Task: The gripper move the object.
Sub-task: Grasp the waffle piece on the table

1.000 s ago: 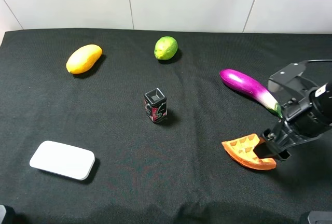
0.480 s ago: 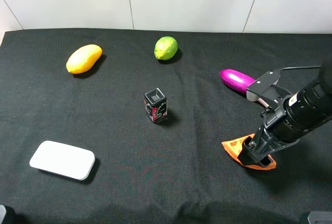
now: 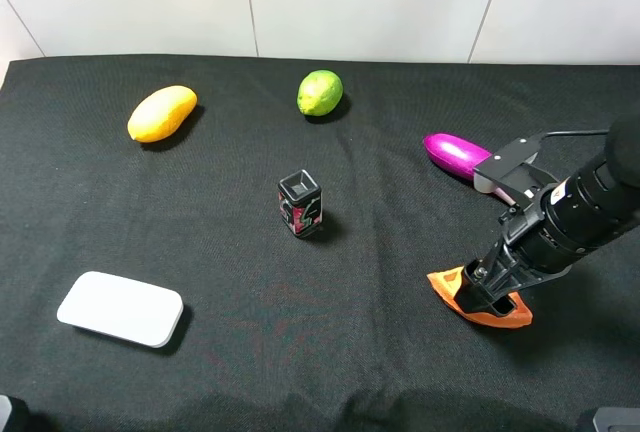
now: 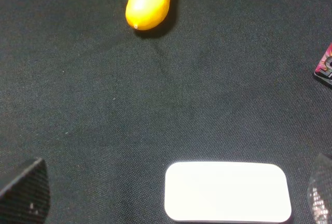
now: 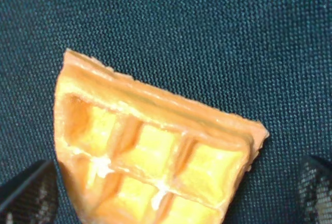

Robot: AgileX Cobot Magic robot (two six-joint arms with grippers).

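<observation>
Right gripper [image 3: 490, 292] hangs low over the waffle slice [image 3: 445, 284], fingers [image 5: 26, 195] spread wide on either side, not pinching it. That slice lies grid-up on the black cloth [image 3: 380, 352], right of the small black box [image 3: 300, 204] and nearer the camera. Also right of the box is an eggplant [image 3: 455, 154]; behind it, a lime [image 3: 320, 92]; left of it, a mango [image 3: 161, 113] and a white pad [image 3: 120, 308]. The left gripper [image 4: 170, 192] is spread too, holding nothing.
</observation>
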